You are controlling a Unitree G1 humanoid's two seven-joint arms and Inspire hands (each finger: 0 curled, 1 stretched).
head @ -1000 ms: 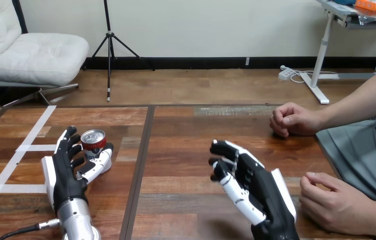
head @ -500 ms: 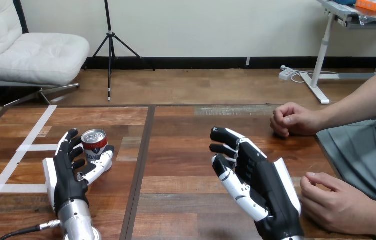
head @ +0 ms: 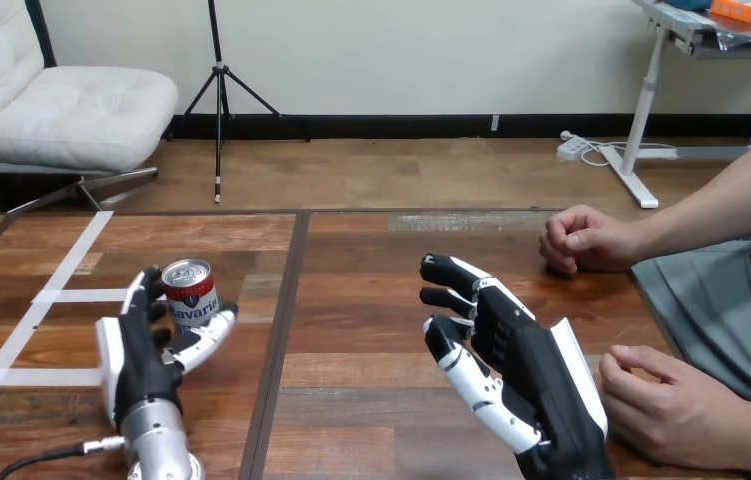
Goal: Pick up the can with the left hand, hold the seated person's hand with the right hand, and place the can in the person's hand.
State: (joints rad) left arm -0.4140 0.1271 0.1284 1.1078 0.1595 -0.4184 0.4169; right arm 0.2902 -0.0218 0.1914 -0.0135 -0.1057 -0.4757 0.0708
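On the surface (head: 371, 330), upright and not yet lifted: can (head: 189, 290). Just beside the can, left hand (head: 141, 350), fingers (head: 151, 305) at its left side and thumb (head: 209, 328) at its near right, curled loosely round it, apparently touching. Well right of the can, right hand (head: 531, 375), fingers spread, empty, apart from the person's hand (head: 666, 405). Remaining: lift, hand-hold, handover.

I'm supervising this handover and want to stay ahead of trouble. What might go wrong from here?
1. The can stands upright against the left hand; an off-centre squeeze might tip it over.
2. The person's nearer hand and the person's farther hand are both curled, so the can has nowhere to land yet.
3. The right hand, open, hovers close to the nearer hand and might knock it while reaching.
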